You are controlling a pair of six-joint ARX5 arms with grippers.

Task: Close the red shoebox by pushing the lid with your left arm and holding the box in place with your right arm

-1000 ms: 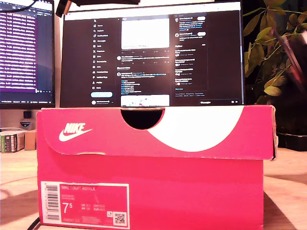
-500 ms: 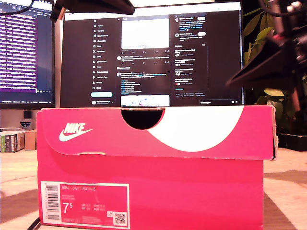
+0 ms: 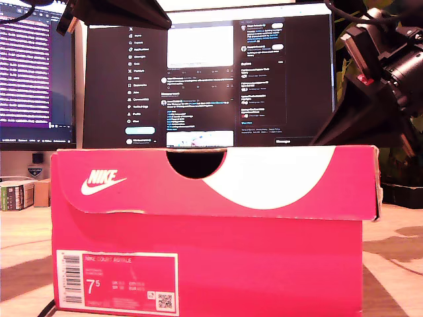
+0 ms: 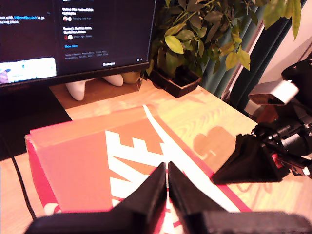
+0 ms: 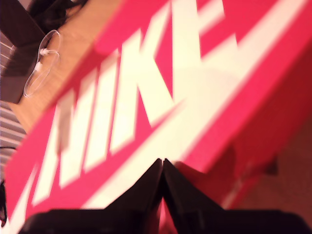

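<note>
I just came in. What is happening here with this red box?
Two robot arms are working over a red shoebox on a wooden desk. My first tool, jaws shut, is above the lid. My second tool, also shut, is by the lid's edge on the exterior view's right. The lid already looks down over the box. I cannot tell whether either tool touches it.

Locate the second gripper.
My second gripper hangs at the exterior view's right, low over that end of the lid, in front of the plant.
</note>
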